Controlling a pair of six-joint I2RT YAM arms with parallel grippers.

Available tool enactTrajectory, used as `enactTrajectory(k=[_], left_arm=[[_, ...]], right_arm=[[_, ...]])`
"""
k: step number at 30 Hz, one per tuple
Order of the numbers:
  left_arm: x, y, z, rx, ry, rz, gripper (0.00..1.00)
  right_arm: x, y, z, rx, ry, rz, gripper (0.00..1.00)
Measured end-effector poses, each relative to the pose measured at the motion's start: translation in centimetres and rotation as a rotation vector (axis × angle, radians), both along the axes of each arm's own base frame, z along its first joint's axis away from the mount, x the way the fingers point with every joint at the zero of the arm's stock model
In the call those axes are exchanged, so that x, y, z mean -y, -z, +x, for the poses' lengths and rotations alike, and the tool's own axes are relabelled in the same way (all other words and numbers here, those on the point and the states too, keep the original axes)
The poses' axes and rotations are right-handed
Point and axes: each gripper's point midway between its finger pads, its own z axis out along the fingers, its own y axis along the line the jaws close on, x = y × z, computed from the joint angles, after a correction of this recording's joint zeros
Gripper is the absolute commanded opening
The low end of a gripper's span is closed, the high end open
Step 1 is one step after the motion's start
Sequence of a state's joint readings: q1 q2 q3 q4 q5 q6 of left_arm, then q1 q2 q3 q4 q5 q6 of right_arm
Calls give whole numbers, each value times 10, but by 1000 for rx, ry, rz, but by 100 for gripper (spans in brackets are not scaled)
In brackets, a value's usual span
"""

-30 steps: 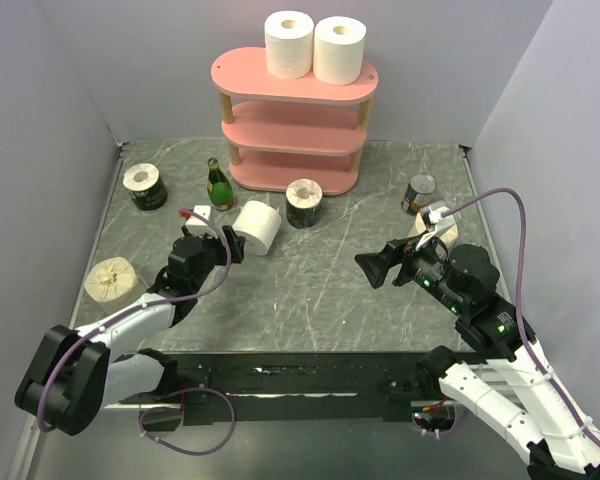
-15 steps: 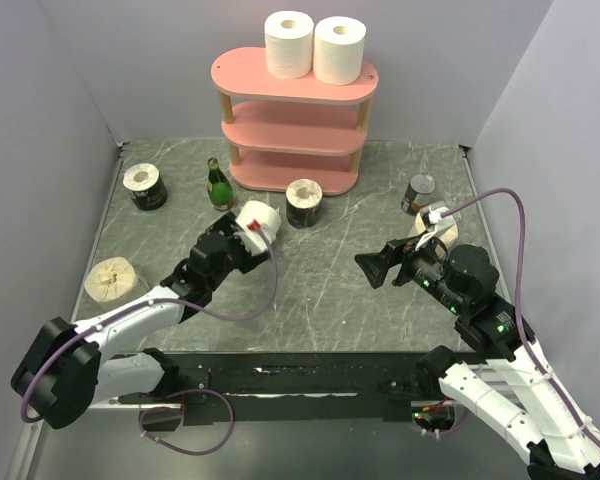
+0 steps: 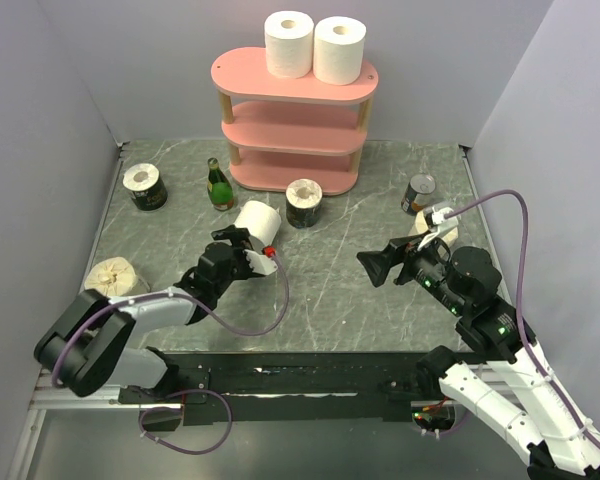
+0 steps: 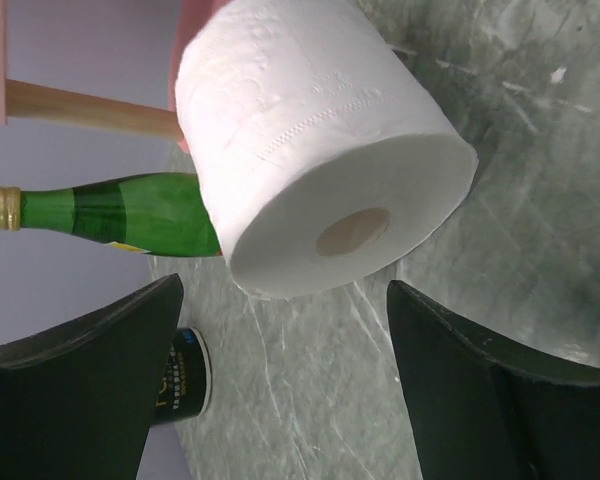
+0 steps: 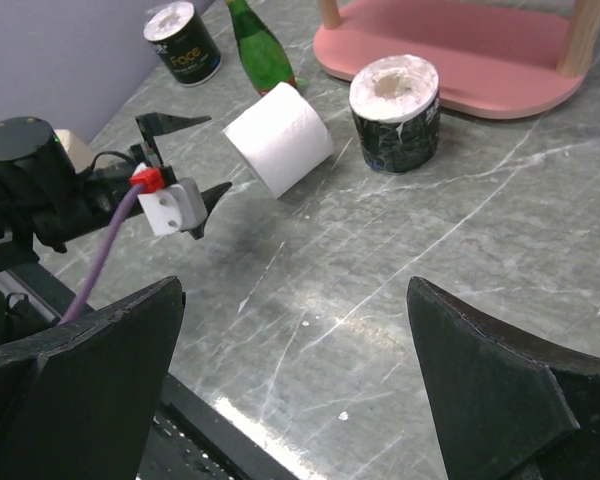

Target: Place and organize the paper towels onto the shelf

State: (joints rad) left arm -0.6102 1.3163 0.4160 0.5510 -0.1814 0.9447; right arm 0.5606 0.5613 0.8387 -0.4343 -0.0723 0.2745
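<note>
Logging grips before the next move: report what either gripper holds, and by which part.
Nothing held. Left gripper stands open short of the white roll; right gripper open, empty.

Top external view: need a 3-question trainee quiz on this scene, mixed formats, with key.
1. True or false: the left gripper is open, with the white roll lying on its side just ahead of it.
2. How many upright white rolls stand on the shelf's top board? A one, B two, C three.
3. Which kind of roll stands right in front of the shelf's bottom board?
Key: 1 true; 2 B; 3 the dark-banded roll.
</note>
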Motion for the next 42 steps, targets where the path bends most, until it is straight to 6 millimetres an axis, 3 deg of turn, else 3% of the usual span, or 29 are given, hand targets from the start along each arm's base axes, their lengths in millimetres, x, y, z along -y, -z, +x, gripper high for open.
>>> enactTrajectory(k=[4,12,21,30,42], left_arm=[[-3,7,8,4,-9,22,86],[7,-7,27,53,5,-1,82],[12,5,30,28,21,5,76],[15,10,33,24,22,-5,57],[17,7,36,-5,-7,-70,55]], right_arm=[[4,-1,2,14,15,-14,100],[7,0,4,26,32,-32,100],[9,0,6,29,46,-41,99],[8,3,10,27,46,-57,100],[7,1,12,34,46,-55,100]])
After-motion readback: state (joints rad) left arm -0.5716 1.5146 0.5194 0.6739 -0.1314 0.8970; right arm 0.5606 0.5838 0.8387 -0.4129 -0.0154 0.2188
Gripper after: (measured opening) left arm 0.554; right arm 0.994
